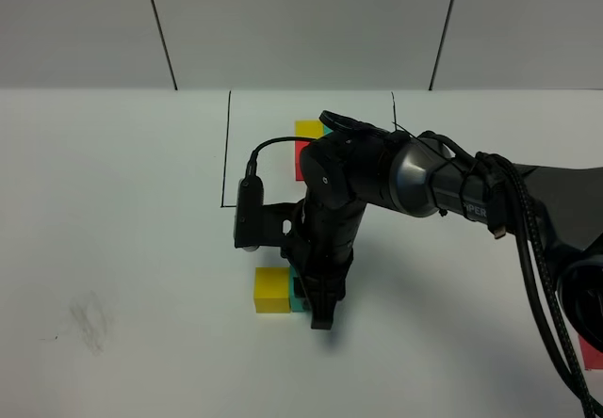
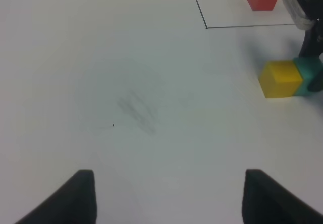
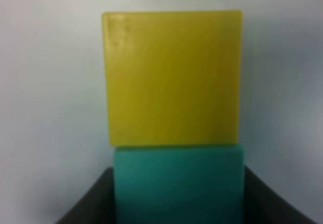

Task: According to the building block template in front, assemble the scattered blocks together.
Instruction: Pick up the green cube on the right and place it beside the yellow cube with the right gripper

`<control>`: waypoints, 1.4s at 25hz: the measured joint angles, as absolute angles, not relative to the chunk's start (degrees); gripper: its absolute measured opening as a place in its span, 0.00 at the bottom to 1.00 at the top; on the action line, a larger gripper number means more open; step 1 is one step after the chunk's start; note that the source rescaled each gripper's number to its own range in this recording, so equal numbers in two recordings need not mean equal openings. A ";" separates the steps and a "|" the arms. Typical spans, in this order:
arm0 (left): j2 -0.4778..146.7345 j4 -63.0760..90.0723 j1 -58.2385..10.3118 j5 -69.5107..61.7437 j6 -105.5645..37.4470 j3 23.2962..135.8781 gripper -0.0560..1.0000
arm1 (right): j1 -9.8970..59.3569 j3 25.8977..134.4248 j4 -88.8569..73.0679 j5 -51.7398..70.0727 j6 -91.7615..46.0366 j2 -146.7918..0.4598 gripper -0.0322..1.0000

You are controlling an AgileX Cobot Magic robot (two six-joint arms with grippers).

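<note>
Teal is what my right gripper (image 3: 179, 196) is closed on: its two dark fingers (image 3: 91, 206) press against opposite sides of the teal cube (image 3: 179, 181), which sits on the white table (image 1: 113, 201). The yellow cube (image 3: 171, 77) stands flush against the far face of the teal one, touching it along one whole side, so the two form a straight pair. From the high camera my right arm reaches across the middle, with its gripper pointing down over the pair. There the yellow cube shows to the left of my fingers, and only a sliver of teal shows beside them. The template (image 1: 307, 130) lies farther back on the table, inside a thin black rectangle (image 1: 226, 154). My arm covers most of it, so I see only its yellow cube, part of its red one and a trace of teal. It is apart from the pair I am holding. A red piece (image 1: 592, 352) shows at the right edge of the high view, well apart from the pair and too cut off to make out. My left gripper (image 2: 169, 183) hangs with its fingers spread and nothing between them, above bare table near a faint grey smudge (image 2: 136, 110).
</note>
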State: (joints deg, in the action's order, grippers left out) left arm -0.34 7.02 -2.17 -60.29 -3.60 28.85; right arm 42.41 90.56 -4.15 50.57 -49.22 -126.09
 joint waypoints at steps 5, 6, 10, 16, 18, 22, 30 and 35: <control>-0.34 7.02 -2.17 -60.23 -3.60 28.85 0.39 | 42.41 90.56 -4.21 50.06 -49.28 -126.45 0.05; -0.34 7.02 -2.17 -60.23 -3.60 28.85 0.39 | 42.41 90.56 -4.21 49.93 -49.33 -126.62 0.05; -0.34 7.02 -2.17 -60.23 -3.60 28.85 0.39 | 42.41 90.73 -4.21 49.75 -49.46 -127.34 0.05; -0.34 7.02 -2.17 -60.23 -3.60 28.85 0.39 | 42.41 90.78 -4.38 49.87 -49.57 -127.41 0.05; -0.34 7.02 -2.17 -60.23 -3.60 28.85 0.39 | 42.41 90.95 -4.38 50.01 -49.57 -127.54 0.05; -0.34 7.02 -2.17 -60.23 -3.60 28.85 0.39 | 42.41 91.16 -4.38 50.41 -49.57 -127.59 0.05; -0.34 7.02 -2.17 -60.23 -3.60 28.85 0.39 | 42.41 91.21 -3.44 50.59 -44.96 -127.66 0.76; -0.34 7.02 -2.17 -60.23 -3.60 28.85 0.39 | 41.28 90.75 0.38 54.64 -35.16 -123.39 1.00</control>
